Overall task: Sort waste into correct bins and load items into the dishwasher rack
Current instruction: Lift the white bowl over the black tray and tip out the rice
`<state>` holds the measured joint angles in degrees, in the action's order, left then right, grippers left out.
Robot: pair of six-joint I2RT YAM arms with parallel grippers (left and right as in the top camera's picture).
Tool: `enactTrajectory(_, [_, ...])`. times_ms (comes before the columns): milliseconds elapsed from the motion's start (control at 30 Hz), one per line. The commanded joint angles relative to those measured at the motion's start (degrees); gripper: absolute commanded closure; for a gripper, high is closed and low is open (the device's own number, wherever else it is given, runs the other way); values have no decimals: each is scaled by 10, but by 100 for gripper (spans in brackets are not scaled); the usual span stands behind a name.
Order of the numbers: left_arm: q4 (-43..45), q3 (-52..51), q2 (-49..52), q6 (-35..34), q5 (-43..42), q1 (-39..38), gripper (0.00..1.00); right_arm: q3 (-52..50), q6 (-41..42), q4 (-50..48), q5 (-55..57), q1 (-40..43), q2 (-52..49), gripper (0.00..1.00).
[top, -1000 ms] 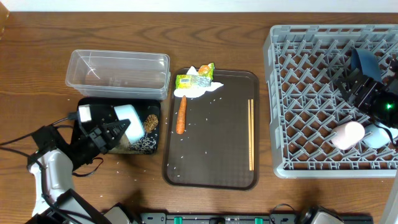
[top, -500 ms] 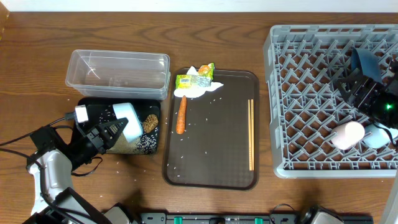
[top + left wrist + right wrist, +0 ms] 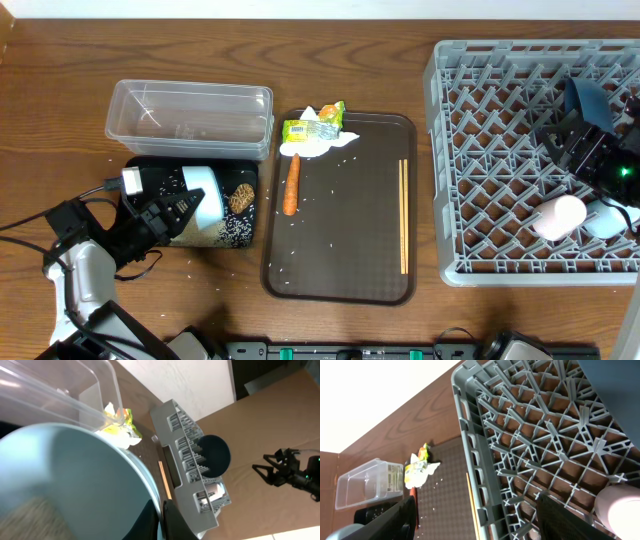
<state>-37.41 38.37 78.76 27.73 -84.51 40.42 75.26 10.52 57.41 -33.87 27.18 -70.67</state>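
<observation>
Since a second ago the left gripper (image 3: 175, 212) has edged slightly leftward in the overhead view, taking the round white bowl (image 3: 203, 188) with it. Its fingers pinch the bowl at the rim, above the shallow black rectangular tray (image 3: 225, 168).

The large light grey plastic dishwasher rack (image 3: 500, 150) is a stiff lattice of pegs. The dark blue plate (image 3: 585, 97) stands on edge in it, beside the right gripper (image 3: 572, 140), whose fingers are spread and empty.

The bowl looks hard, smooth and glossy. It is probably light but breakable, and slippery at its thin rim. A firm rim pinch suits it, and seating it between pegs wants care.

Thin wooden chopsticks (image 3: 403, 215) lie straight on the dark brown serving tray (image 3: 340, 270). White rice grains (image 3: 235, 232) speckle the black tray.
</observation>
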Motion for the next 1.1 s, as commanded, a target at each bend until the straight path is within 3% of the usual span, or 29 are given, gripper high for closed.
enactTrajectory(0, [8,-3,6,-2,-40,3,94,2,6,0,-2,-7,1,31])
enactTrajectory(300, [43,-3,6,-45,-16,3,94,2,6,-1,0,-7,1,31])
enactTrajectory(400, [41,-4,6,-129,63,3,94,2,6,-4,0,-7,1,31])
enactTrajectory(433, [39,-5,6,-136,52,3,94,2,6,-4,0,-7,1,31])
enactTrajectory(533, [56,-5,6,-89,-56,3,94,2,6,-3,0,-7,1,32])
enactTrajectory(633, [75,-5,6,-108,-23,3,94,2,6,-7,0,-7,1,32])
enactTrajectory(700, [78,-5,6,-166,24,3,94,2,6,-9,0,-7,1,32])
enactTrajectory(800, [78,-6,6,-124,-56,3,94,2,6,-9,0,-7,0,31])
enactTrajectory(933, [88,-6,7,-160,-2,3,94,2,6,-11,0,-7,1,31])
enactTrajectory(1067, [91,-7,7,-134,-22,3,94,2,6,-11,0,-7,1,31])
